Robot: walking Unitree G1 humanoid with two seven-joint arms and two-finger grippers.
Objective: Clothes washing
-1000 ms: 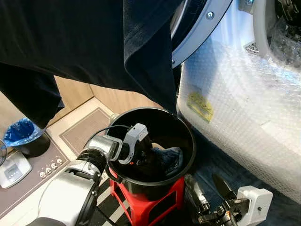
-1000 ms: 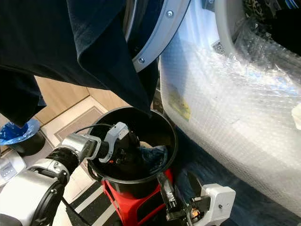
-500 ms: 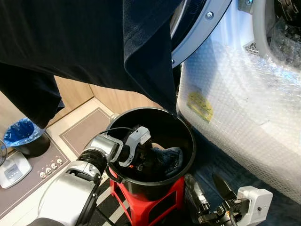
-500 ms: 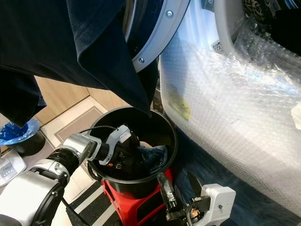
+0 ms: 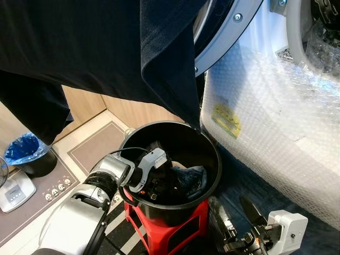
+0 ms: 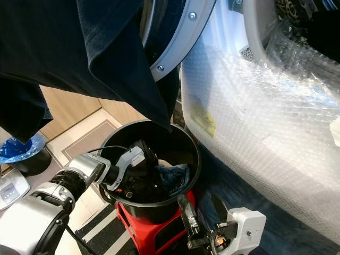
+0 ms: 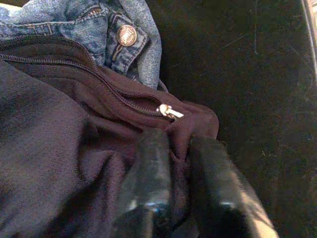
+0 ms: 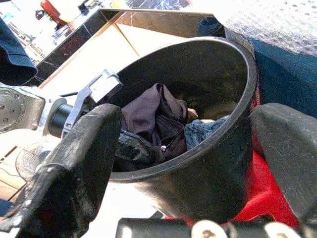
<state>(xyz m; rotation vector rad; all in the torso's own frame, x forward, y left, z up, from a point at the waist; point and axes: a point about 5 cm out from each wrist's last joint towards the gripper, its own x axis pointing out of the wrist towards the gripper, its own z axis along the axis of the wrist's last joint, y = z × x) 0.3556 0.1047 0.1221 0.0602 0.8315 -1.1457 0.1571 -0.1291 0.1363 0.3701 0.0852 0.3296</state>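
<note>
A black bucket stands on a red stool in front of the washing machine. Inside it lie a dark maroon zip garment and blue jeans. My left gripper reaches down into the bucket, and its two black fingers are shut on a fold of the maroon garment just below the zip pull. My right gripper hangs low beside the stool, open, with nothing between its spread fingers.
The washing machine body, wrapped in bubble wrap, fills the right, with its round door swung open above the bucket. A large dark garment hangs across the top. A bin with a blue bag and a scale sit on the floor at left.
My left gripper has shifted a little sideways in the bucket on the maroon garment. The right gripper has stayed where it was.
</note>
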